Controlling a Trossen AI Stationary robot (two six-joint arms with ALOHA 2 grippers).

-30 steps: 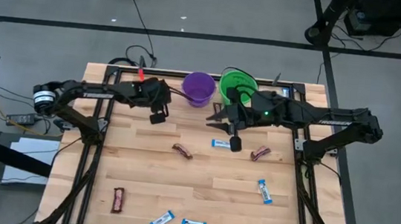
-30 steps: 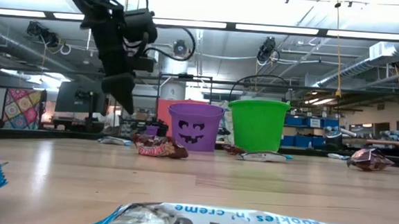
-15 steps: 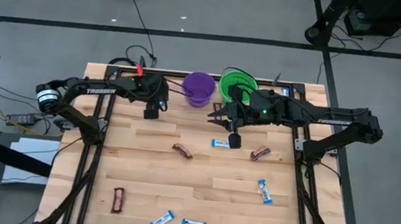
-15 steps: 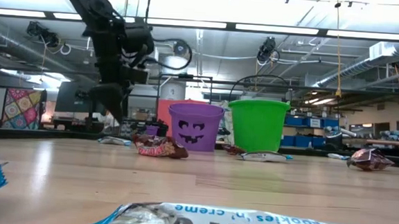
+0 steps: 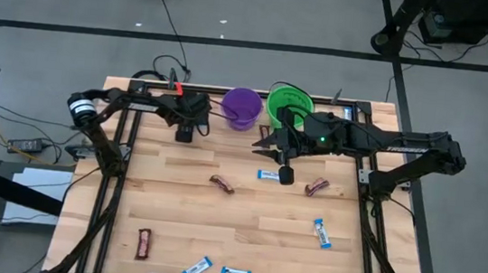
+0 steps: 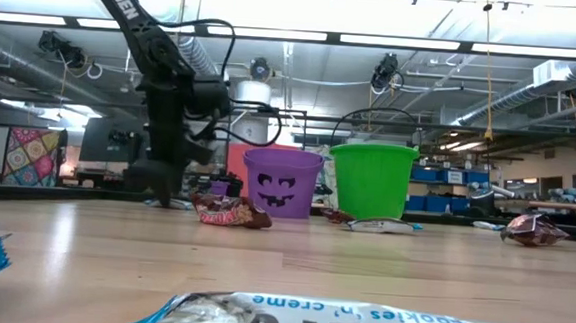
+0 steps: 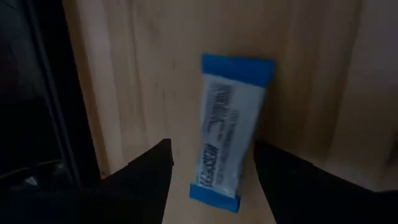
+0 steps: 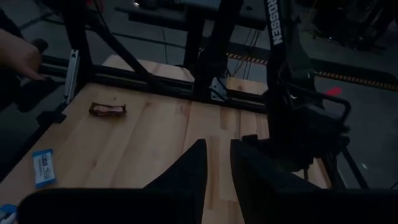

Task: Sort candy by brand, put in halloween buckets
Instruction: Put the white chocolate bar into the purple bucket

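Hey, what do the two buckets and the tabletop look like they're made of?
Purple bucket and green bucket: probably molded plastic, with smooth, evenly coloured walls and a slight sheen. Tabletop: wood, likely butcher-block style, with pale planks and visible seams and grain, in a low-gloss finish.

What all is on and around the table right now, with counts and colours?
table: one, light wood.
buckets: two, purple bucket and green bucket, side by side at the far edge.
blue-and-white candy: six, three across the near half, one mid-table, one under the left gripper, one at the far right corner.
brown candy: four, two mid-table, one near-left, one by the green bucket.
person's hand: one, beyond the table edge.
left gripper: open, straddling a blue-and-white candy.
right gripper: fingers slightly apart, empty, mid-table.
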